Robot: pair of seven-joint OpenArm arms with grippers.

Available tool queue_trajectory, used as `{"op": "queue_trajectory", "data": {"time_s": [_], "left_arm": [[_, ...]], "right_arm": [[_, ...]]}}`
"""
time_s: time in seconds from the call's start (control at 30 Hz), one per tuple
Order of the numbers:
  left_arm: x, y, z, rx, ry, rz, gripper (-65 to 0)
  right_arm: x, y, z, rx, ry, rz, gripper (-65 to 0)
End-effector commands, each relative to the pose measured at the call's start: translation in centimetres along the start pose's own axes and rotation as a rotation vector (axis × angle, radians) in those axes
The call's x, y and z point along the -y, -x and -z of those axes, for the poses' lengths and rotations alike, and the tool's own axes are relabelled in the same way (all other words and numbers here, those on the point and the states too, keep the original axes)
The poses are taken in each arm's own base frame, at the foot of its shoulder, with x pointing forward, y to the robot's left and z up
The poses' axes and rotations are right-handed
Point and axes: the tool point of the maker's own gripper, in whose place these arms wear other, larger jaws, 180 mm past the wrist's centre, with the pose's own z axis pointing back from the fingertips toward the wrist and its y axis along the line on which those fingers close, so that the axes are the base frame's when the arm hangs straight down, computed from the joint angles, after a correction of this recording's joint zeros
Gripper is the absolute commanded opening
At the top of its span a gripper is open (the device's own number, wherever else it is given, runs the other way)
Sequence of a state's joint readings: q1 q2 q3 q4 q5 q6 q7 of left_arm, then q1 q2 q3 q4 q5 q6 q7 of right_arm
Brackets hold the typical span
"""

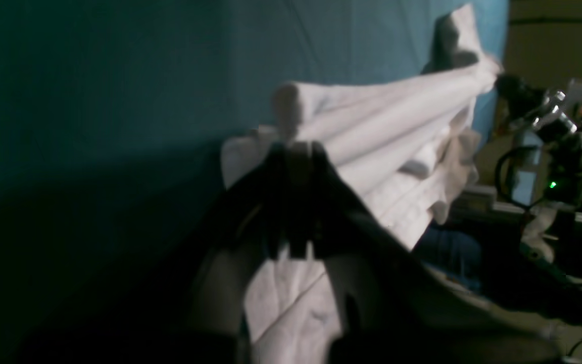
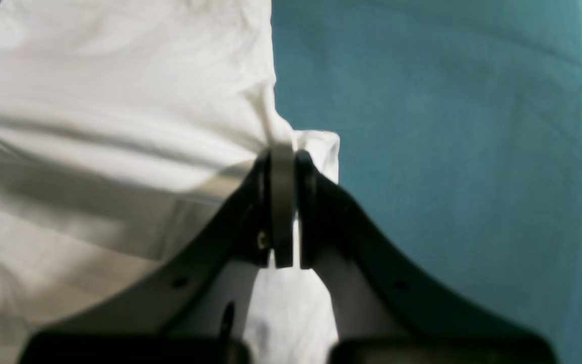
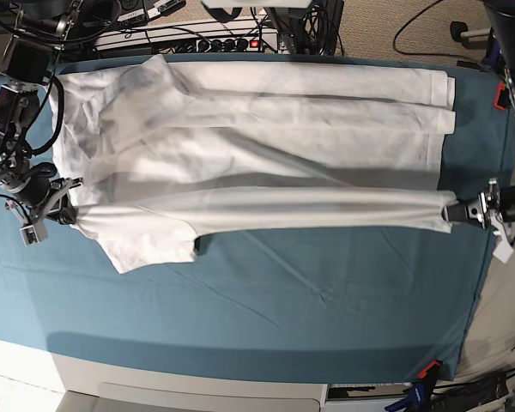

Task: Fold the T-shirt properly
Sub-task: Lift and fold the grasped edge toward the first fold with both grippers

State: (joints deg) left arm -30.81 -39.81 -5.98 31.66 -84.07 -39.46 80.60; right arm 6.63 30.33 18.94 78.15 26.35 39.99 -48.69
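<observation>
The white T-shirt lies spread across the far half of the teal table cloth, with its near edge lifted and stretched taut between my two grippers. My left gripper is shut on the shirt's edge at the right end. In the left wrist view the left gripper pinches bunched white folds. My right gripper is shut on the shirt at the left end, by a sleeve. In the right wrist view the right gripper holds a corner of the cloth.
A power strip and cables run along the table's back edge. Red clamps hold the teal cloth at the right edge and at the front right corner. The right arm's body stands at the far left.
</observation>
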Motion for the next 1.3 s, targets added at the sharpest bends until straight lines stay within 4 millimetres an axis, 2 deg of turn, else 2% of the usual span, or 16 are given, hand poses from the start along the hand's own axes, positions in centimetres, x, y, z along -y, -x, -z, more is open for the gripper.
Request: {"op": "queue_trajectory", "data": {"time_s": [0.0, 0.27, 0.43, 0.6, 0.77, 0.93, 1.27], "left_arm": [[0.5, -2.0, -1.7, 0.049, -0.013, 0.043, -65.0], [0.4, -0.4, -1.3, 0.01, -0.023, 0.077, -65.0], [0.2, -0.3, -1.9, 0.009, -0.037, 0.083, -65.0], [0.0, -1.0, -3.5, 0.017, -0.071, 0.108, -65.0], [-0.1, -0.6, -3.2, 0.012, -0.068, 0.087, -65.0], [-0.5, 0.7, -2.5, -0.01, -0.062, 0.066, -65.0], [-0.6, 0.8, -2.6, -0.011, -0.066, 0.065, -65.0]], "right_arm": [[2.1, -1.8, -1.3, 0.038, 0.054, -0.011, -65.0], [2.3, -2.1, -2.8, 0.045, 0.021, 0.065, -65.0], [1.6, -2.8, -3.8, 0.034, 0.023, 0.014, -65.0], [0.6, -0.8, -4.1, -0.014, 0.013, -0.01, -65.0], [0.3, 1.1, -4.1, -0.061, 0.009, -0.01, -65.0], [1.0, 1.8, -4.2, -0.099, 0.046, -0.035, -65.0], [2.0, 2.3, -4.3, -0.13, 0.102, -0.017, -65.0]]}}
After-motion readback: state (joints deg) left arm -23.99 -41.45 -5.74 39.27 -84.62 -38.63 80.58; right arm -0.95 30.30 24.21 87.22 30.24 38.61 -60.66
